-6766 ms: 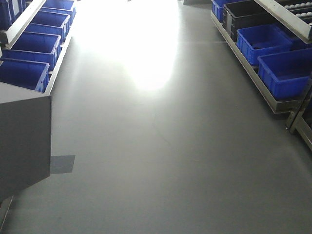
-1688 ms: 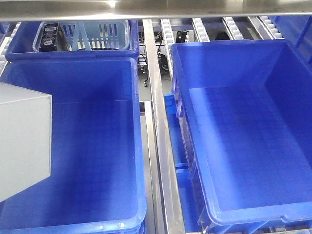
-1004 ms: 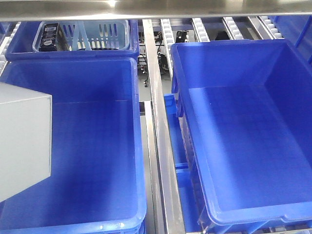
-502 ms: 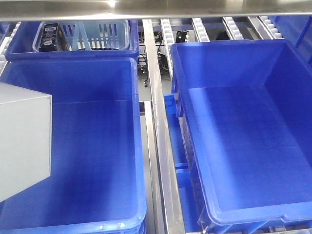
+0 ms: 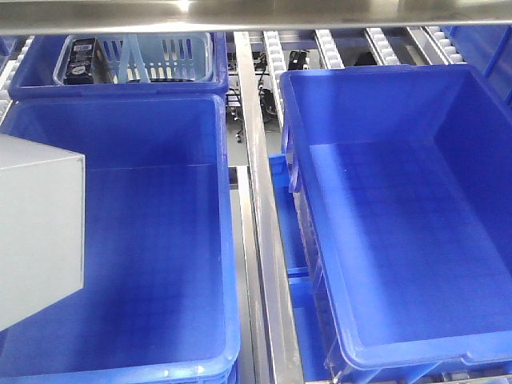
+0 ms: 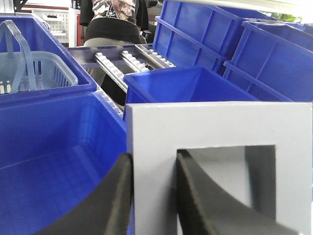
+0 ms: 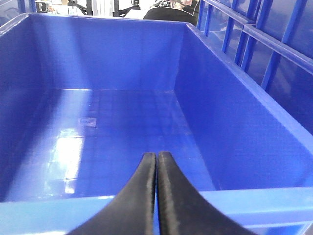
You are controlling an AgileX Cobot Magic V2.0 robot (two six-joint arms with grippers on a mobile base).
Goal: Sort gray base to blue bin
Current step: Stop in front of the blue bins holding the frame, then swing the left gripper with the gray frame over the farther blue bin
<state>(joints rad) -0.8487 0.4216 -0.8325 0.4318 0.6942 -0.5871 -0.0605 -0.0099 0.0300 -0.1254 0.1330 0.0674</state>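
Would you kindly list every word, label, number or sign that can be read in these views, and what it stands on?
No text can be read in any view.
The dark package in the slotted basket bears pale label marks, too blurred to read.
The blue bin has a small embossed mark on its floor, too small to read.
The gray base is plain; no marking shows.
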